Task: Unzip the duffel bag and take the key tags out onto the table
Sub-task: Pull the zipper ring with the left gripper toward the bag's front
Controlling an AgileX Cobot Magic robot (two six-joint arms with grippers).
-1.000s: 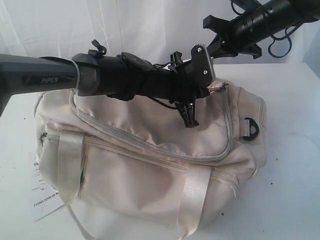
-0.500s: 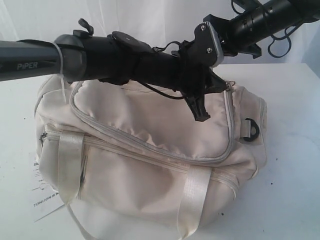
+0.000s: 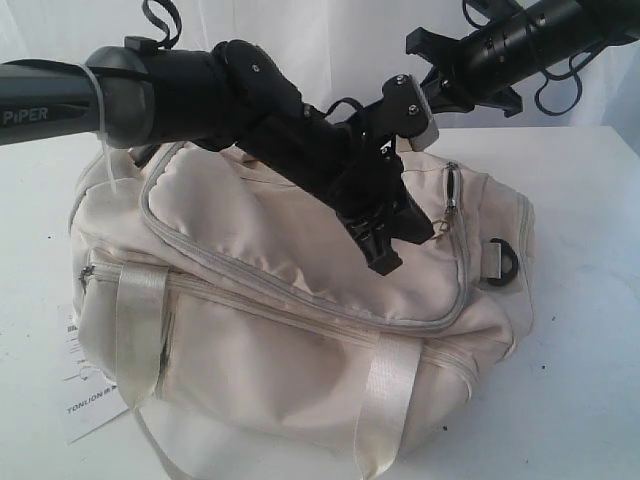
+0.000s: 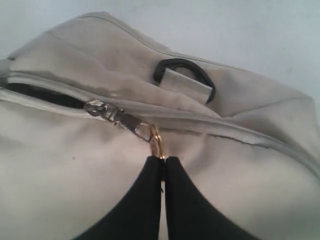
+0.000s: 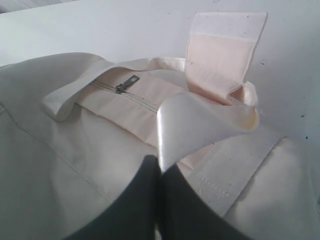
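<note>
Left gripper [image 4: 161, 160] clamps the zip-pull ring [image 4: 155, 140] at the duffel bag's [image 3: 300, 340] two-o'clock corner, right gripper [image 5: 159, 167] pinches a webbing handle [image 5: 195, 120]; the limp fabric likely needs both holds.

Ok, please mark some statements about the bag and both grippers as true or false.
1. The left gripper is shut on the gold ring of the zipper pull. True.
2. A paper label lies on the table beside the duffel bag. True.
3. The key tags lie on the table. False: no key tags show in any view.
4. The right gripper pinches a webbing handle of the bag. True.
5. The zipper is open all the way. False: only a short dark gap shows behind the slider.
</note>
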